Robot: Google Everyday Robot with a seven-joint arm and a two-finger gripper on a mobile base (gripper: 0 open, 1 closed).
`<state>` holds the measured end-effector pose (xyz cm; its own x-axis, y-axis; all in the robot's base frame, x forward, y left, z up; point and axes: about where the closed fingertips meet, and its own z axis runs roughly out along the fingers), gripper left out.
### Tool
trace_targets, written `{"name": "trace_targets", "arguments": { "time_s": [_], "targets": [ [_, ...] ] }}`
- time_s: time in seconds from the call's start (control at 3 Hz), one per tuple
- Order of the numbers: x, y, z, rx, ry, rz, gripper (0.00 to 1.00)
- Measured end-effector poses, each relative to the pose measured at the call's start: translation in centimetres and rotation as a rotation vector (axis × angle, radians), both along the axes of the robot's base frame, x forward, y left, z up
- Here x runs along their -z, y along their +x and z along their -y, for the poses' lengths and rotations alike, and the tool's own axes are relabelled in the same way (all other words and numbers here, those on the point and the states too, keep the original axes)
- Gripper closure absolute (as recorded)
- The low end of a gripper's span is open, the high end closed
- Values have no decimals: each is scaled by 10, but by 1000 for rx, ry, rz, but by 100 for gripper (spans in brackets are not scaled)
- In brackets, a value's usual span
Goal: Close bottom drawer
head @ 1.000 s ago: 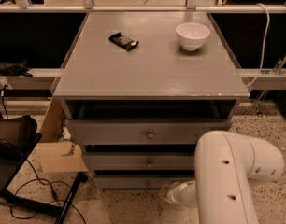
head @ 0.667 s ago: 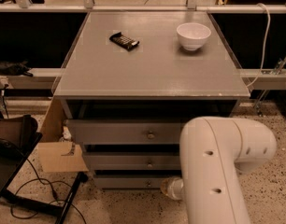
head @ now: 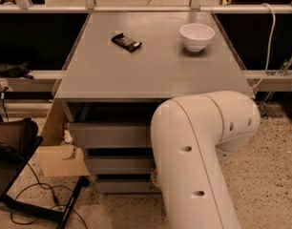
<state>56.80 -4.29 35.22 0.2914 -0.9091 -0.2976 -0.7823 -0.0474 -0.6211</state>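
The grey cabinet has three drawer fronts below its top. The bottom drawer is the lowest, slimmest grey front; only its left part shows and its knob just shows at the arm's edge. My white arm fills the lower middle of the camera view and covers the right half of all three fronts. My gripper is hidden behind the arm, low down in front of the drawers.
A white bowl and a black packet lie on the cabinet top. A cardboard box stands against the cabinet's left side. A black chair and cables are on the floor at left.
My arm has swung left and closer to the camera, covering more of the drawer fronts. The pale wrist part seen low by the bottom drawer is now mostly hidden.
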Motion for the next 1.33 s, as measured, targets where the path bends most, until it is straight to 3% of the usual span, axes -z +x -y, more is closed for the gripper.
{"name": "trace_targets", "arguments": {
  "time_s": [0.67, 1.0, 1.33],
  "targets": [
    [0, -9, 8, 5, -6, -15, 100],
    [8, -34, 28, -1, -32, -93, 100],
    [2, -110, 72, 22, -82, -223, 100]
  ]
}}
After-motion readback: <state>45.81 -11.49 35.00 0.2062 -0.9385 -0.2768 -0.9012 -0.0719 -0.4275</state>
